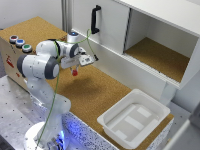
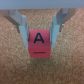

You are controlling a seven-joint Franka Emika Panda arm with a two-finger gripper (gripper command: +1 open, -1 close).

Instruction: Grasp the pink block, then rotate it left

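Observation:
The pink block is a small reddish-pink cube with a black letter A on its face. In the wrist view it sits between the two grey fingers of my gripper, which is shut on it, above the cork surface. In the exterior view the pink block shows as a tiny red spot hanging under the gripper, a little above the cork tabletop. The white arm reaches over from the exterior view's left.
A white tray stands at the front right of the exterior view. A white cabinet with a black handle and an open compartment lines the back. Three round buttons sit on a box at the left.

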